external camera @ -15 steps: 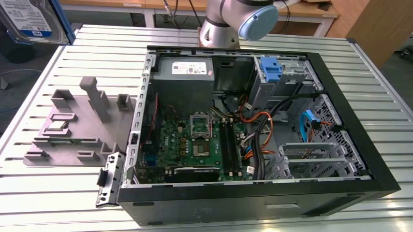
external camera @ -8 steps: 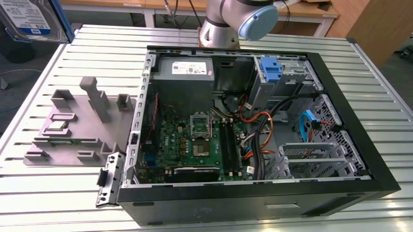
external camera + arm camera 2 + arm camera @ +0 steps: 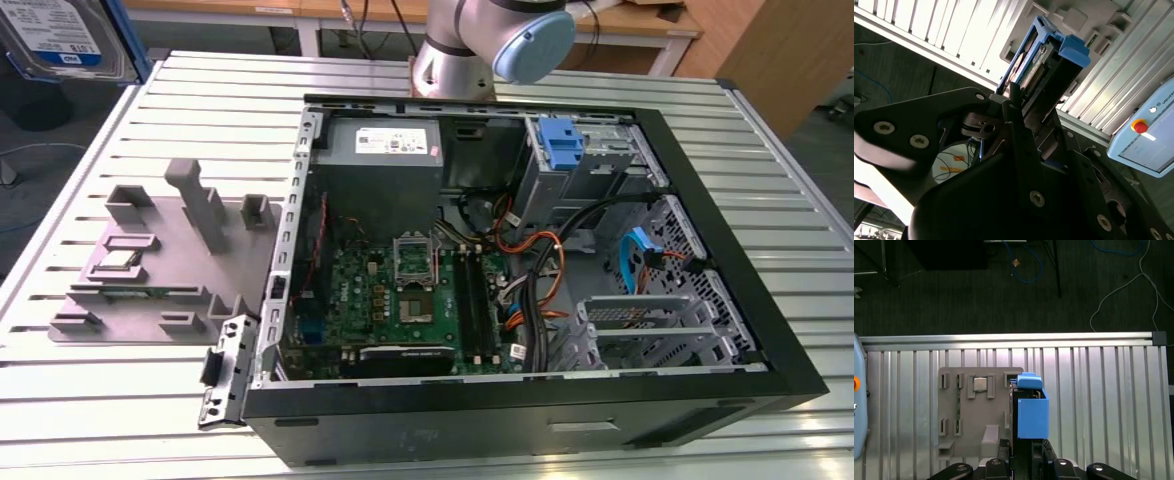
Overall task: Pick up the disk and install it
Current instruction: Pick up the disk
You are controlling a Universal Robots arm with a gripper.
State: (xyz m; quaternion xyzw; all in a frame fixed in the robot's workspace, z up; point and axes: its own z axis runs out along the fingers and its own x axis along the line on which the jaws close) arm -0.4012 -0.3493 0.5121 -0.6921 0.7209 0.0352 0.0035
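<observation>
The disk (image 3: 1032, 412), silver with a blue plastic carrier round it, stands on edge between the fingers of my gripper (image 3: 1023, 449), which is shut on it. In the second wrist view the disk (image 3: 1050, 54) sticks out past the gripper (image 3: 1016, 102), its blue tab outermost. In the exterior view the disk (image 3: 60, 38) shows its blue-and-white label at the far corner on the exterior view's left, raised off the slatted table (image 3: 160, 420). In the first wrist view it hangs above the edge of the grey fixture plate (image 3: 971, 412).
An open computer case (image 3: 747, 330) lies on the table, with motherboard (image 3: 400, 300), cables and a drive cage holding a blue bracket (image 3: 563, 142). The grey fixture plate (image 3: 147, 270) with upright posts is to the exterior view's left of it. A teach pendant (image 3: 1144, 135) sits beside the table.
</observation>
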